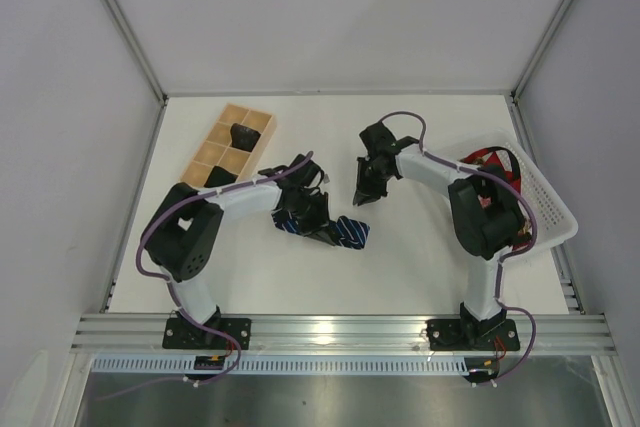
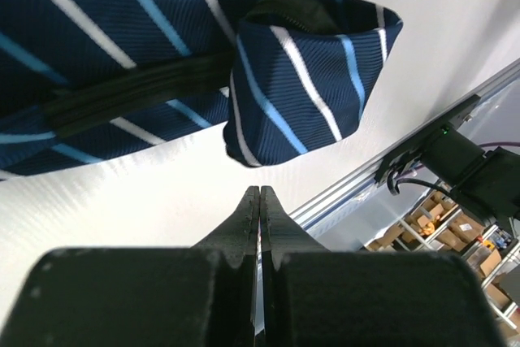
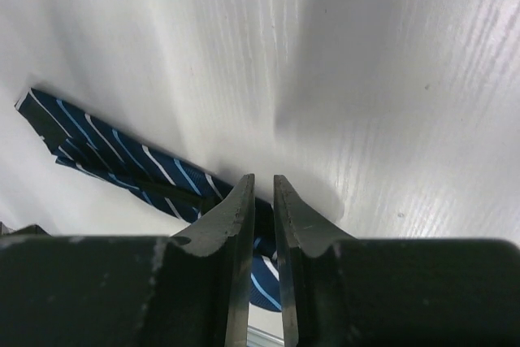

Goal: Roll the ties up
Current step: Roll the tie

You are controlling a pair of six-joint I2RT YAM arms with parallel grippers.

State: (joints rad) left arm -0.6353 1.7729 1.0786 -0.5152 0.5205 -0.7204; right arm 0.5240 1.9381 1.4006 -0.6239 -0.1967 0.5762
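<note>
A navy tie with pale and light-blue diagonal stripes (image 1: pixel 345 232) lies on the white table, one end folded over into a loose loop (image 2: pixel 301 79). My left gripper (image 1: pixel 312 215) is at the tie. In the left wrist view its jaws (image 2: pixel 260 194) are shut with nothing between them, just short of the loop. My right gripper (image 1: pixel 366 190) hangs above the table just behind the tie. Its jaws (image 3: pixel 262 183) stand a narrow gap apart and hold nothing, and the tie (image 3: pixel 122 152) shows beyond and below them. Red ties (image 1: pixel 490 161) lie in the basket.
A wooden compartment box (image 1: pixel 262 127) at the back left holds two dark rolled bundles (image 1: pixel 243 135) (image 1: pixel 220 177). A white plastic basket (image 1: pixel 548 209) stands at the right, beside the right arm. The aluminium rail (image 1: pixel 340 329) runs along the near edge.
</note>
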